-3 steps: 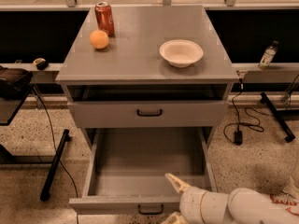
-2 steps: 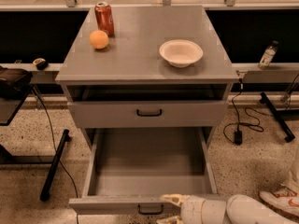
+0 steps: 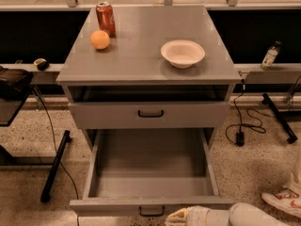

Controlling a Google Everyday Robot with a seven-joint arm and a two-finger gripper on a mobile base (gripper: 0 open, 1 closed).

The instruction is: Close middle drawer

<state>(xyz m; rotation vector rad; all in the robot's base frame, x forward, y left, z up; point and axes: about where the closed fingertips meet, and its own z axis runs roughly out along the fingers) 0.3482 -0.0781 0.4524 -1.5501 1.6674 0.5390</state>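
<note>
The middle drawer (image 3: 150,160) is pulled far out of the grey cabinet (image 3: 141,65). It is a deep, empty grey box, and its flat front (image 3: 108,205) lies at the bottom of the camera view. Its small black bar handle (image 3: 151,212) shows at the bottom edge. My gripper (image 3: 178,216), cream-coloured on a white arm (image 3: 244,215), sits low at the bottom edge. It is just right of the handle and in front of the drawer front. I cannot tell whether it touches the front. The drawer above, with the taller grey front (image 3: 150,114), is slightly out.
A red can (image 3: 105,18), an orange (image 3: 100,39) and a white bowl (image 3: 183,53) stand on the cabinet top. A bottle (image 3: 270,55) is on the right ledge. A shoe (image 3: 282,201), a cable with plug (image 3: 240,138) and a black stand leg (image 3: 54,166) lie on the floor.
My gripper moved down, from over the open drawer's front right part to below and in front of the drawer front near the handle. The drawer has not moved.
</note>
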